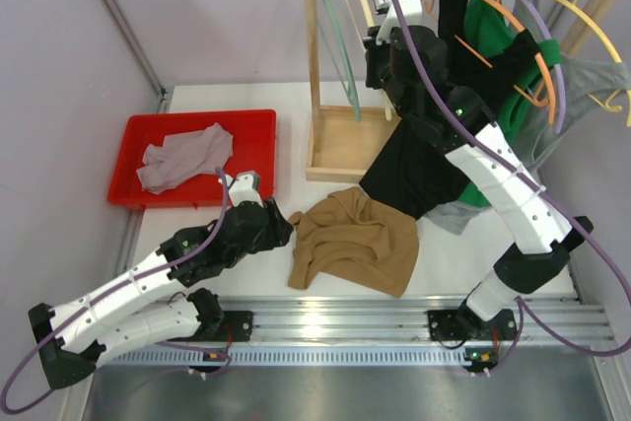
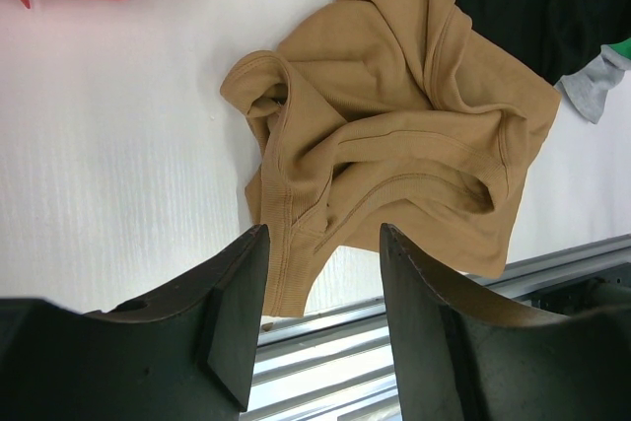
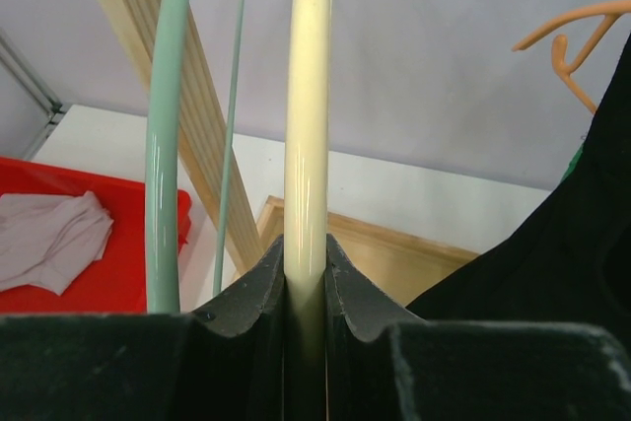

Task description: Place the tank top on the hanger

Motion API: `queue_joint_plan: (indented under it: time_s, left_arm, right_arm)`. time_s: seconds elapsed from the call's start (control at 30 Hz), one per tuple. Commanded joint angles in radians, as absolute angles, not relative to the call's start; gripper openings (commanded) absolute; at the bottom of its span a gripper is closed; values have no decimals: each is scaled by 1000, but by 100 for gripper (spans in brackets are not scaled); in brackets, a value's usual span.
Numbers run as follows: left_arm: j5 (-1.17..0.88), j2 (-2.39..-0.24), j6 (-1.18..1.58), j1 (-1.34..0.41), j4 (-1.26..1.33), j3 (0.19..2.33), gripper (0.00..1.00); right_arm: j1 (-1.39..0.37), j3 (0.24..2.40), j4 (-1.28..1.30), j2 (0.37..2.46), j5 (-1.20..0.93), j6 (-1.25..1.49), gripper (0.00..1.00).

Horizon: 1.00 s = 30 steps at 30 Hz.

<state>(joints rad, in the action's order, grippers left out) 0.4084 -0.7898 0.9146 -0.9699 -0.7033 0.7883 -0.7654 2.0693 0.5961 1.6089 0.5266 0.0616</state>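
Here, two arms work over one white surface (image 1: 454, 263), and there is one of each task thing. The single tank top (image 1: 355, 242) lies crumpled near the middle of the surface, in front of the one wooden rack (image 1: 313, 76). Its upper right edge meets the hem of the one black top (image 1: 414, 165) hanging from the rail.

The left end effector (image 2: 320, 236) hovers well above the surface by the tank top's left edge. Its two fingers (image 2: 237, 313) stand partly apart and hold nothing. In the left wrist view the near hem of the fabric lies in the gap between them; they do not touch the fabric.

The right end effector (image 3: 306, 244) is raised to the rail's left end, its jaws narrow and clamped on the one cream hanger (image 3: 307, 125). The hanger's arm runs straight up between the pads. Just beside it on the left hangs one pale green hanger (image 3: 163, 145), not gripped.

Further right on the rail hang one green garment (image 1: 493, 27) and one grey garment (image 1: 582, 86). Among them are an orange hanger (image 1: 513, 22), a lilac hanger (image 1: 547, 36) and a brighter yellow hanger (image 1: 592, 17), too overlapped to count for certain.

One red tray (image 1: 197, 117) sits at the left and holds one pale grey-lilac garment (image 1: 182, 160), well apart from the tank top.
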Motion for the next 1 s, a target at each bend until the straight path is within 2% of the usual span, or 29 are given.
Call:
queue_joint_plan:
  time_s: [0.0,0.4,0.97]
  left_arm:
    - [413,-778,916,-973,-661,785,54]
    - [403,-793,910,-973,-643,787,54]
    - [373,-838,891,-973,-588,785,55]
  right_arm:
    - [-775,2048,463,1531,549,49,0]
    - [-775,1982,456,1483,546,55,0]
    - [-775,1798,454,1310,529,104,0]
